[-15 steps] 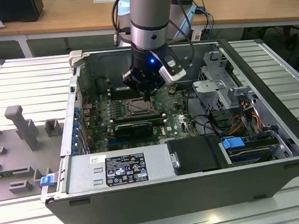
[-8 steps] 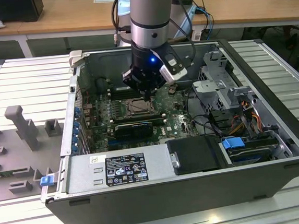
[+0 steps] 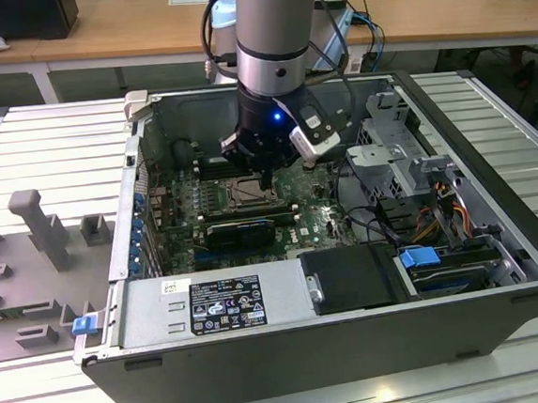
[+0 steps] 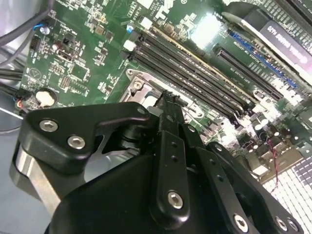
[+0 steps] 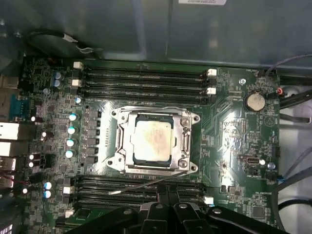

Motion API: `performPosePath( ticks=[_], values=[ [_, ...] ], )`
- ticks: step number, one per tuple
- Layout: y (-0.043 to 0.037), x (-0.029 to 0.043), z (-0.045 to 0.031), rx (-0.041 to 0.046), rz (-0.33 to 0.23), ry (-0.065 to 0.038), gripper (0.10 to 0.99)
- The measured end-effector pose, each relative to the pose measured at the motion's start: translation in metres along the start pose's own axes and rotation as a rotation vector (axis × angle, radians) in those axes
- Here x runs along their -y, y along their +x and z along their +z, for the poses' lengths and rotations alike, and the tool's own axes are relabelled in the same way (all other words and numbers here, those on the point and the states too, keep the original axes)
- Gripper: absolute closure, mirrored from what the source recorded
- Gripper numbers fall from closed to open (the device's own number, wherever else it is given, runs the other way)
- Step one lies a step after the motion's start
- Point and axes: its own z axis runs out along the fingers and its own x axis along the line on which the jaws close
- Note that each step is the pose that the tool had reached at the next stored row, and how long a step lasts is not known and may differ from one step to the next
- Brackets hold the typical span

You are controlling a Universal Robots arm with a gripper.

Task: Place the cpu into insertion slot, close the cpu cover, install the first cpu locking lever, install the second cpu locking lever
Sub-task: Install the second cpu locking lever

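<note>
While the cpu (image 5: pixel 152 140) is seen seated in the insertion slot (image 5: pixel 187 141) with the cpu cover (image 5: pixel 155 112) closed, a lever (image 5: pixel 146 185) is judged unlatched; gripper (image 5: pixel 168 192) jaws are drawn narrow, nothing held.

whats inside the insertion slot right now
In the first wrist view the cpu lies flat in the insertion slot, with the cpu cover framing its edges. The socket floor underneath is covered by the chip.
</note>
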Motion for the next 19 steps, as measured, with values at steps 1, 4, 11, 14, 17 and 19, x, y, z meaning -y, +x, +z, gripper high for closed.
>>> performPosePath(
  ticks=[1, 4, 11, 14, 17, 19],
  values=[
    [0.0001, 0.0002, 0.0019, 0.0000, -0.001, -0.003, 0.980],
    [0.0008, 0.0004, 0.0044, 0.0007, -0.003, -0.018, 0.980],
    [0.0044, 0.0004, 0.0070, 0.0058, -0.005, -0.089, 0.980],
    [0.0065, 0.0004, 0.0085, 0.0095, -0.006, -0.096, 0.980],
    [0.0096, 0.0055, 0.0099, 0.0099, -0.006, -0.100, 0.980],
    [0.0103, 0.0103, 0.0103, 0.0098, -0.007, -0.100, 0.980]
  ],
)
